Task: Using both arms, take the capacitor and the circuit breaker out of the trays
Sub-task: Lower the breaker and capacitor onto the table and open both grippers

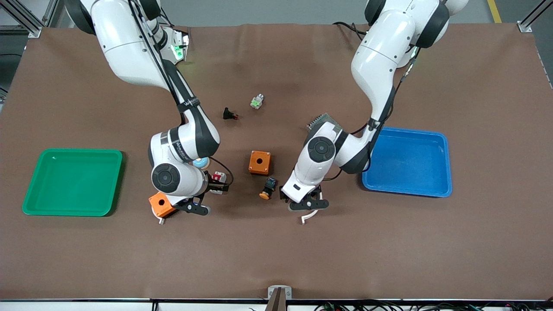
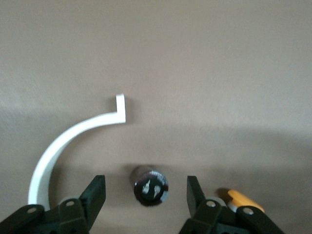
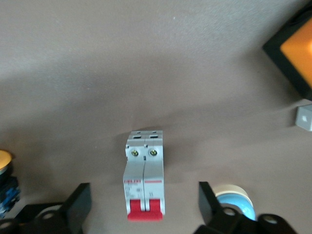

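Observation:
The capacitor (image 2: 151, 187), a tiny dark cylinder with a shiny end, stands on the brown table. My left gripper (image 2: 145, 189) is open above it, one finger on each side, not touching. In the front view this gripper (image 1: 304, 203) hides the capacitor. The breaker (image 3: 145, 175), a white-grey block with a red switch end, lies flat on the table. My right gripper (image 3: 144, 192) is open above it, fingers apart on both sides. In the front view the breaker (image 1: 219, 177) shows beside the right gripper (image 1: 207, 196).
A green tray (image 1: 73, 181) lies at the right arm's end and a blue tray (image 1: 408, 162) at the left arm's end. There are two orange boxes (image 1: 259, 162) (image 1: 160, 204), an orange-capped button (image 1: 268, 188), a white curved strip (image 1: 307, 217), a blue-white button (image 1: 201, 163), a red-tipped button (image 1: 230, 114), a white-green part (image 1: 257, 102) and a finned block (image 1: 322, 121).

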You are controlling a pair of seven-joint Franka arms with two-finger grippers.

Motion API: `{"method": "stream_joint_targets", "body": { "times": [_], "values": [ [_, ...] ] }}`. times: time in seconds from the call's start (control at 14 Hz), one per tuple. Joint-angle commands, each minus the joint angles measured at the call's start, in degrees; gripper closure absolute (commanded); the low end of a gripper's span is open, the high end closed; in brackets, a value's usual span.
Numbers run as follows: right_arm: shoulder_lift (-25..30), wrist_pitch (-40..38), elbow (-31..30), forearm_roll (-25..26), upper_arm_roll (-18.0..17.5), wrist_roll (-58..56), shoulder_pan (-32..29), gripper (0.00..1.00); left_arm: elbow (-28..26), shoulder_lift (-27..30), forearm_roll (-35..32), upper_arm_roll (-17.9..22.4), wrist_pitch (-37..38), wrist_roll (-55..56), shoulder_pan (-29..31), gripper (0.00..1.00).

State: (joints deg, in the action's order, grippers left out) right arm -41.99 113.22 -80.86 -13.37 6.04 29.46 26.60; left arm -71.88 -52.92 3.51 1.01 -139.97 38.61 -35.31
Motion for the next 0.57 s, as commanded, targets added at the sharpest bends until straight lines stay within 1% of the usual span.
{"method": "stream_joint_targets", "body": {
  "times": [0.0,0.07,0.21,0.29,0.36,0.43,0.5],
  "values": [
    [6.63,-5.00,-0.79,0.79,2.12,-0.81,-0.41,0.00,-0.89,4.83,0.01,2.40,1.62,-0.11,0.24,0.10],
    [9.27,-7.11,-0.79,2.20,2.92,-2.38,-0.41,0.00,-1.32,6.85,-0.08,3.28,4.85,-0.20,0.68,0.08],
    [14.02,-11.33,-0.79,3.96,4.15,-5.11,-1.72,0.00,-1.59,11.85,-0.08,3.64,11.97,-1.95,3.74,0.06],
    [16.13,-13.53,-0.88,6.06,4.59,-6.95,-2.16,0.00,-1.77,14.23,0.01,3.64,15.22,-3.18,5.67,0.00],
    [18.07,-15.81,-0.97,8.77,4.69,-9.58,-2.86,0.00,-2.12,16.42,0.01,3.64,18.30,-4.15,7.17,0.00],
    [19.83,-17.58,-1.05,10.02,4.69,-11.52,-4.18,0.00,-2.55,18.27,0.01,3.56,20.85,-5.63,9.10,0.00],
    [22.19,-18.46,-2.01,10.03,4.69,-14.58,-6.45,0.00,-3.25,20.55,-0.08,3.47,23.66,-8.87,10.77,0.00]
  ]
}}
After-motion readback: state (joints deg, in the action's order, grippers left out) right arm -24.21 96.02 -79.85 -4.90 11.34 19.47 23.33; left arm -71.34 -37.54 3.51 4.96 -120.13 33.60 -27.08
